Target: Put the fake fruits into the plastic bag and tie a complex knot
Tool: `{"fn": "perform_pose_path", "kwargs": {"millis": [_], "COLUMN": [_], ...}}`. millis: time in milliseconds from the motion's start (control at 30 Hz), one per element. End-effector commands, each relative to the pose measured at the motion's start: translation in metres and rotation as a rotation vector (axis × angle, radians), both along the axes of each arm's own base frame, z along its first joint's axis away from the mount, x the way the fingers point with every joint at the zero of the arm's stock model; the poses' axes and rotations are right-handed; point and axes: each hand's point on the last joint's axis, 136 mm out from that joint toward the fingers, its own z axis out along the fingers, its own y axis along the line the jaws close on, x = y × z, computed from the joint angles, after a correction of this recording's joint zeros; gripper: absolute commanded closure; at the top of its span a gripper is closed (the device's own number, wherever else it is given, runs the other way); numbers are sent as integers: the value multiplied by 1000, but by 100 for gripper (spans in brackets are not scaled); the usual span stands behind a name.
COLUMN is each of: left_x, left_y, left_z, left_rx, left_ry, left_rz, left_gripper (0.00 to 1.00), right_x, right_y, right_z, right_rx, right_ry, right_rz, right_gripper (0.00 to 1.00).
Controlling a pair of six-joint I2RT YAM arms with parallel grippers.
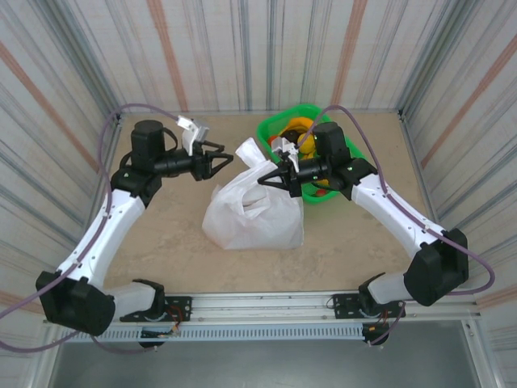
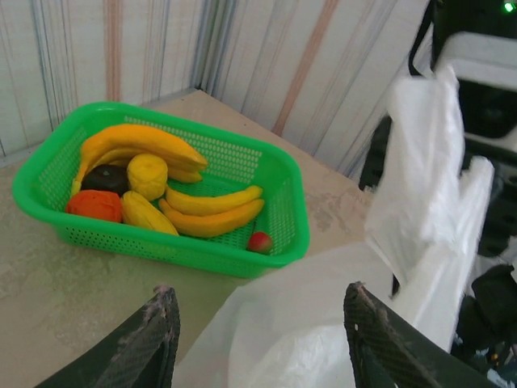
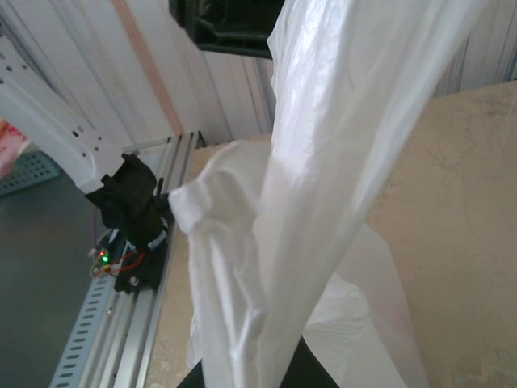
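The white plastic bag [image 1: 254,212] stands in the middle of the table, its handles raised. My right gripper [image 1: 263,179] is shut on one handle strip [image 3: 339,162], which rises taut from between its jaws [image 3: 258,380]. To the bag's upper left, my left gripper [image 1: 222,164] is open; its fingers [image 2: 157,331] stand wide apart over the bag's edge [image 2: 323,315] and hold nothing. The fake fruits lie in the green basket [image 2: 202,257]: yellow bananas [image 2: 212,217], an orange piece [image 2: 95,205], a dark maroon one [image 2: 105,178] and a small red one [image 2: 259,241].
The green basket [image 1: 279,128] sits at the back of the table, partly behind the right arm [image 1: 388,210]. Striped walls close in the table on three sides. A metal rail [image 1: 258,305] with both arm bases runs along the near edge.
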Motion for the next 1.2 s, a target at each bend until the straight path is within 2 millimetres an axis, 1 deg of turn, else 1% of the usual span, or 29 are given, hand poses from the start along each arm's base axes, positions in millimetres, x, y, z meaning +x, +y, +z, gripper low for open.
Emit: {"fn": "perform_pose_path", "kwargs": {"millis": [0,67,167,267,367,500,633,767,933,1000,1067,1167], "left_x": [22,29,36,40,38,24,0,-21,-39,-46,-54,-58], "left_y": [-8,-19,-36,-48,-58,-70,-77,-77,-73,-74,-76,-79], "left_z": [-6,-10,-12,-7,0,4,11,12,10,8,3,-6], "left_rx": [-30,-31,-49,-116,-179,-164,-173,-143,-94,-66,-20,47], "left_ry": [90,116,133,133,123,92,58,23,11,3,-7,-9], "left_rz": [18,-6,-61,-114,-183,-242,-335,-385,-429,-446,-458,-457], "left_gripper": [44,43,39,37,31,20,15,9,8,5,1,1], "right_x": [-2,-3,-4,-6,-8,-7,-3,2,7,9,11,13], "right_y": [4,5,5,5,5,5,4,3,2,2,2,2], "right_z": [7,8,8,9,9,8,5,2,1,2,1,1], "right_rx": [2,4,7,10,13,11,1,-10,-26,-31,-40,-45], "right_ry": [-32,-38,-43,-41,-40,-38,-33,-31,-41,-44,-44,-49], "right_rz": [16,19,22,27,32,31,13,-7,-32,-43,-52,-58], "right_gripper": [100,100,100,100,100,100,100,100,100,100,100,100]}}
